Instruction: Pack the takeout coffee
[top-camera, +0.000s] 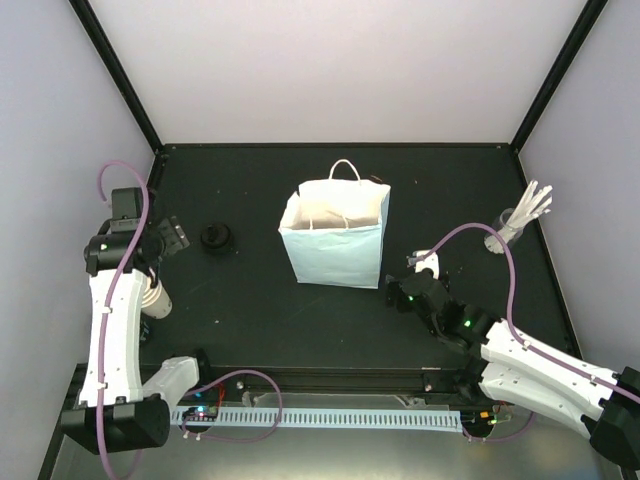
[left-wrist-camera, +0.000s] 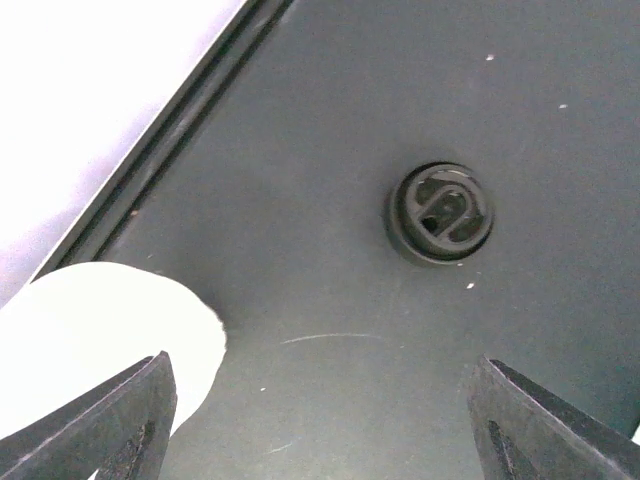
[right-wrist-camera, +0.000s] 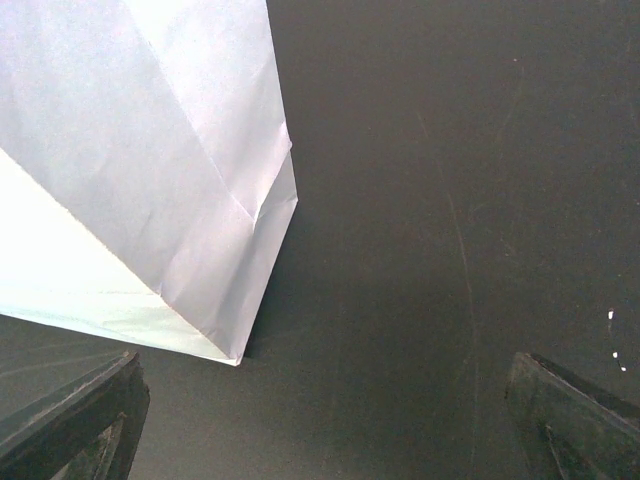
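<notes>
Progress: packing is looking barely begun, with the coffee things lying loose on the black bench (top-camera: 250, 330) and no pulp carrier showing in any view.
Cup: one small cream paper cup (top-camera: 155, 298) is sitting unlidded at about 8 o'clock from the bag, partly under the left arm. Whether it is standing or lying is hard to tell.
Lid: a black round plastic lid (left-wrist-camera: 441, 212) is resting alone at the bag's 9 o'clock, apart from the cup.
Bag: the light-blue paper bag with white handles (top-camera: 335, 235) is standing open at the centre. Only its pale inner wall is showing, so its contents cannot be told.
Glass: a clear glass of white sticks (top-camera: 518, 222) is standing at 3 o'clock.
Left end effector (left-wrist-camera: 320, 358): fingers are spread wide, gripping nothing, hovering between cup and lid.
Right end effector (right-wrist-camera: 322, 356): fingers are spread apart, holding nothing, pointing at the bag's lower corner.
Remaining: seemingly capping the cup and packing it.
</notes>
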